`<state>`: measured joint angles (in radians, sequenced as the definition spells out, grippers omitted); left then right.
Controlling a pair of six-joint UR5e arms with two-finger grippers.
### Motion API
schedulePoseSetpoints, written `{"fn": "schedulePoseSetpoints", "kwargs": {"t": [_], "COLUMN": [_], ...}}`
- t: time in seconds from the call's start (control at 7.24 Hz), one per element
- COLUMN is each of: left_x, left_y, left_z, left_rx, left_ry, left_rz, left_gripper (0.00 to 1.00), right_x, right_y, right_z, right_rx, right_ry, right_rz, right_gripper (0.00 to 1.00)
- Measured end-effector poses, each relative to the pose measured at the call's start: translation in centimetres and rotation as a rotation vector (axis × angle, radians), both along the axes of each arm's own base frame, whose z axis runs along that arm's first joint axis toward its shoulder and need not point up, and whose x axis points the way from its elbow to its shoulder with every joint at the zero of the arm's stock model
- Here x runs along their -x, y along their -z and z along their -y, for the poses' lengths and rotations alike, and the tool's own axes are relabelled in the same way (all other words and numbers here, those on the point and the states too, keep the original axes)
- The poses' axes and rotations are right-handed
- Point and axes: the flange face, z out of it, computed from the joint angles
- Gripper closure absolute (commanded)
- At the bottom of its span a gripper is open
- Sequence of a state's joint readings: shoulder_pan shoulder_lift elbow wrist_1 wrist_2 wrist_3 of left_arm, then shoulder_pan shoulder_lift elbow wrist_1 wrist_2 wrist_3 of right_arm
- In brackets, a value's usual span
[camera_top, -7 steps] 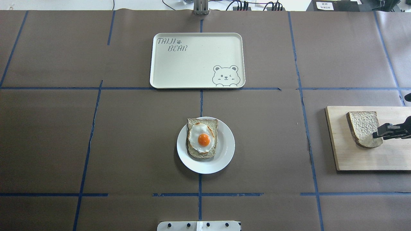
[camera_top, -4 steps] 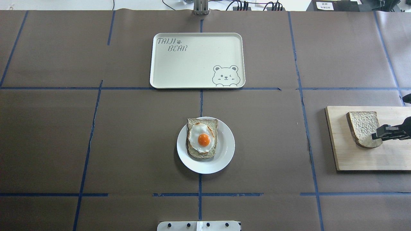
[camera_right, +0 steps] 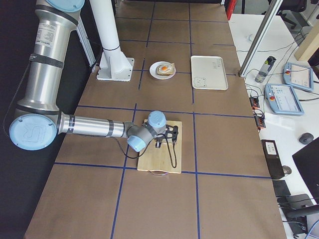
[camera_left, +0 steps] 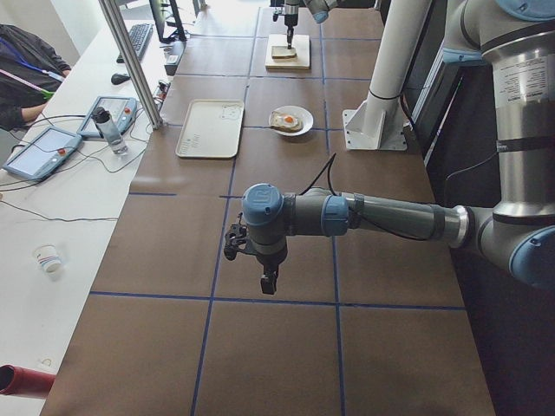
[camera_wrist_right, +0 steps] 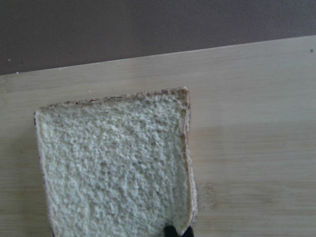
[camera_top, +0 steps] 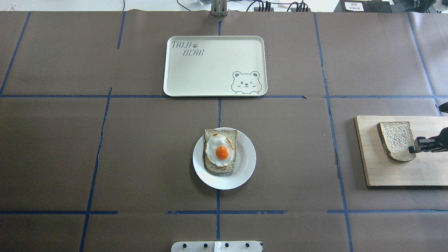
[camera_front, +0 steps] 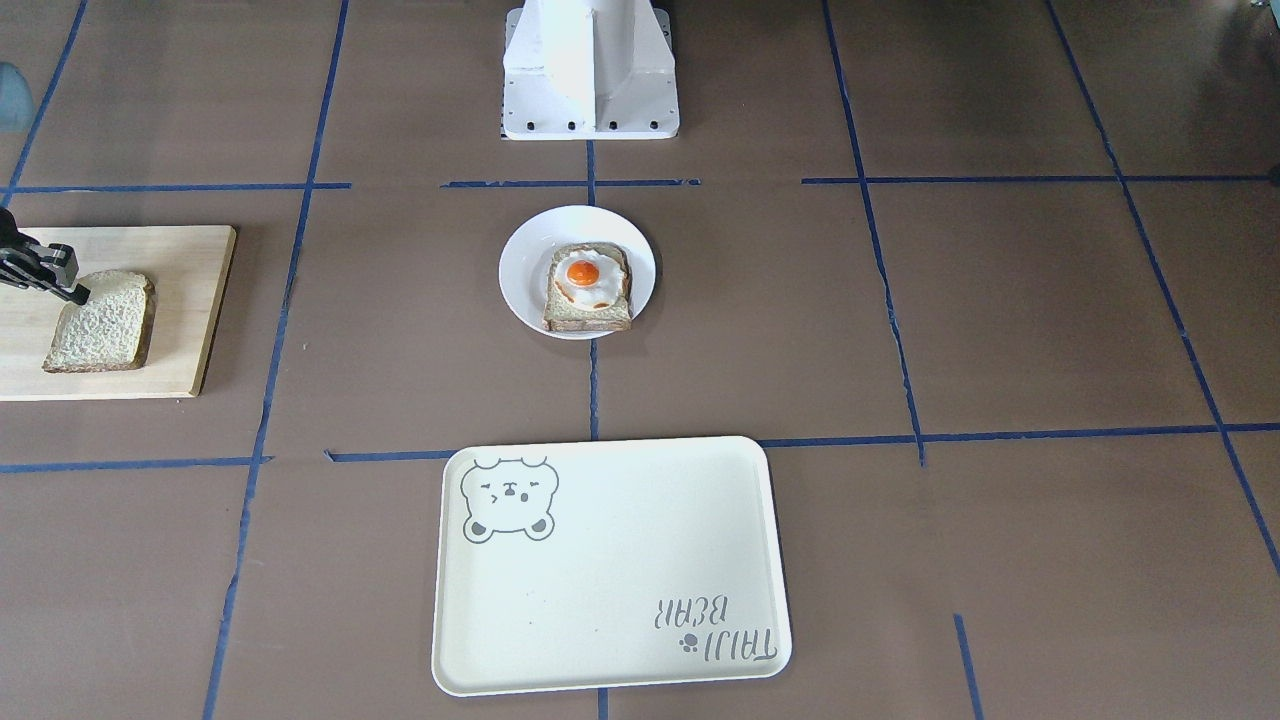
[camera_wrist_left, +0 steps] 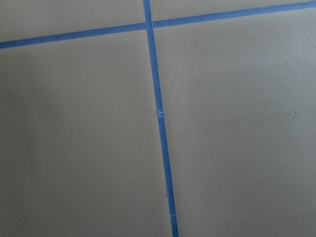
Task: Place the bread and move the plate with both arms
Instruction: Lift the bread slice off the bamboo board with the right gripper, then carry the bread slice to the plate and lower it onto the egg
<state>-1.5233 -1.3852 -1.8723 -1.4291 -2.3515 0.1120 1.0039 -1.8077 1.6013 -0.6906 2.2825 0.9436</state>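
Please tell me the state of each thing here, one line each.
bread, lying flat on the wooden board.
plate, on the table, holding egg toast.
tray, flat on the table.
right hand, at the bread's edge; grip unclear.
left hand, above bare table; grip unclear.

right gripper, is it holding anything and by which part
Cannot tell. The right gripper is at the bread's edge near one corner, but the slice lies flat on the wooden board and no view shows a closed grip on it.
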Motion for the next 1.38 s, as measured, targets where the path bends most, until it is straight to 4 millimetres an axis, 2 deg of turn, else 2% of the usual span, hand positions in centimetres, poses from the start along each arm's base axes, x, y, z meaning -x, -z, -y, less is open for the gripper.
{"fn": "schedulePoseSetpoints", "kwargs": {"t": [0.28,0.83,1.24,1.38], "left_x": [0.0,0.0,0.0,0.0], "left_y": [0.0,0.1,0.3,0.3], "left_z": [0.0,0.1,0.3,0.3], "left_rx": [-0.001,-0.003,-0.008,-0.008], "left_ry": [0.0,0.0,0.0,0.0], "left_rz": [0.0,-0.001,0.0,0.0], "left_gripper": [0.0,0.0,0.0,0.0], "right_x": [-0.2,-2.6,-2.5,-2.0], "right_y": [1.3,5.5,11.7,14.4], "right_z": [-0.1,0.6,2.3,3.2], "right_rx": [0.0,0.012,0.012,0.0], "right_ry": [0.015,0.018,0.003,0.002], "right_rz": [0.037,0.161,0.262,0.295], "right_gripper": [1.0,1.0,1.0,1.0]}}
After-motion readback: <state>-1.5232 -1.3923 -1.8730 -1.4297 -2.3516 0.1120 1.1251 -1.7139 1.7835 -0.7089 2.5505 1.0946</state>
